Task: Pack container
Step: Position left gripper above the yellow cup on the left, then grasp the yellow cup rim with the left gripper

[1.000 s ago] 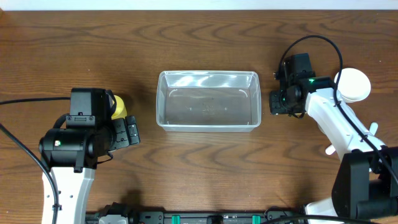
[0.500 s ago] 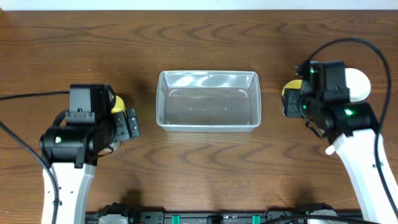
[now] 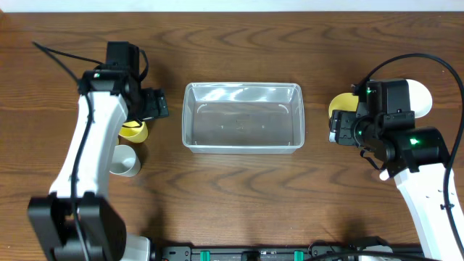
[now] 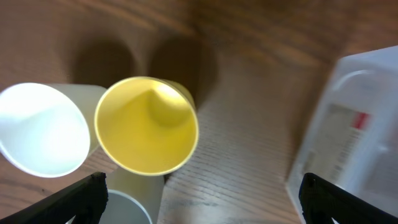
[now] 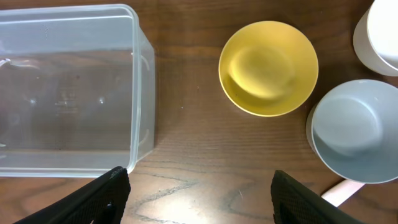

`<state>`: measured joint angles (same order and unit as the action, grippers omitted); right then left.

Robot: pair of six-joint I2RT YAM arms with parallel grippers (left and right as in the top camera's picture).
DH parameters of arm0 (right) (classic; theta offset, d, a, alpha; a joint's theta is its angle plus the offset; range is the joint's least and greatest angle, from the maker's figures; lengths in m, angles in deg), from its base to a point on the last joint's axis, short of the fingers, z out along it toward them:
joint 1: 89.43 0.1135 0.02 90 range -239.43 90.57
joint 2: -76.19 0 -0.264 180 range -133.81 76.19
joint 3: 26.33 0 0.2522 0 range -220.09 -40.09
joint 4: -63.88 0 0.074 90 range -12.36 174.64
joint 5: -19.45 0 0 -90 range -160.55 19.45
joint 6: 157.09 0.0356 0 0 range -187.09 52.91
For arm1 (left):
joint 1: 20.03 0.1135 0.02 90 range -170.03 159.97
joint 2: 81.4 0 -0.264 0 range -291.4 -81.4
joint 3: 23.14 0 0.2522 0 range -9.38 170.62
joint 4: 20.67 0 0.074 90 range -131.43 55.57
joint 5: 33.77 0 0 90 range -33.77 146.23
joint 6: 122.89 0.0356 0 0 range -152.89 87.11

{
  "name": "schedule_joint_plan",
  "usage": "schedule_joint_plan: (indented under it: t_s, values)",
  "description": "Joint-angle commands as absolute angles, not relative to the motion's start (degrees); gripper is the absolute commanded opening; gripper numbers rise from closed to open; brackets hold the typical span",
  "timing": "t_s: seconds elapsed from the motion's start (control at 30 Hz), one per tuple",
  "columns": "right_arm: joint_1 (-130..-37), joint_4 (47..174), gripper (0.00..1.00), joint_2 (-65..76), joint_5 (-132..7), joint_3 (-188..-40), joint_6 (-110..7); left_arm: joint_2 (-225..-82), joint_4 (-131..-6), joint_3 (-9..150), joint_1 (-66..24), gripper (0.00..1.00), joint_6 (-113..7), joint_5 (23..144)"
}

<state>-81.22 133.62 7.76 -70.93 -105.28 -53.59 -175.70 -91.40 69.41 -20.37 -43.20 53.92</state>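
Note:
The container (image 3: pixel 243 86) is a clear rectangular bin at the table's middle, with nothing in it. It also shows in the left wrist view (image 4: pixel 351 124) and the right wrist view (image 5: pixel 144 93). My left gripper (image 3: pixel 156 105) is open and empty just left of the container, above a yellow cup (image 4: pixel 147 124) and a white cup (image 4: pixel 42 127) standing upright. My right gripper (image 3: pixel 335 129) is open and empty to the right of the container, over bare table near a yellow bowl (image 5: pixel 268 68).
The yellow cup (image 3: pixel 134 130) and a white cup (image 3: pixel 125 161) sit left of the container. A third pale cup (image 4: pixel 127 208) shows in the left wrist view. Right of the yellow bowl (image 3: pixel 339 104) are a grey-white bowl (image 5: pixel 354 130) and a white bowl (image 3: pixel 419 98).
My left arm has swung from the near left up to the container's left side, uncovering the cups. My right arm has pulled back from the container and risen, showing the yellow bowl.

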Motion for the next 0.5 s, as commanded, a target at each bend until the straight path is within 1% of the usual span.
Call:
schedule_joint_plan:
  t_s: [0.0, 0.23, 0.33, 0.37, 0.47]
  values:
    - [-81.55, 133.78, 0.75, 7.26, -71.85, -105.81, -52.56, -178.78, -92.18, 70.48, -19.45, 0.98, -43.15, 52.56]
    - [-81.55, 133.82, 0.75, 7.17, -71.85, -105.78, -52.54, -184.6, -92.56, 70.35, -19.39, 0.98, -43.11, 52.59]
    - [-81.55, 133.84, 0.75, 7.17, -71.85, -105.78, -52.54, -186.3, -91.94, 70.35, -19.41, 1.0, -43.11, 52.59]
    - [-81.55, 133.84, 0.75, 7.17, -71.85, -105.78, -52.54, -186.83, -91.73, 70.35, -19.39, 0.97, -43.11, 52.56]
    - [-81.55, 133.86, 0.75, 7.17, -71.85, -105.78, -52.54, -188.05, -91.27, 70.35, -19.39, 0.81, -43.11, 52.54]
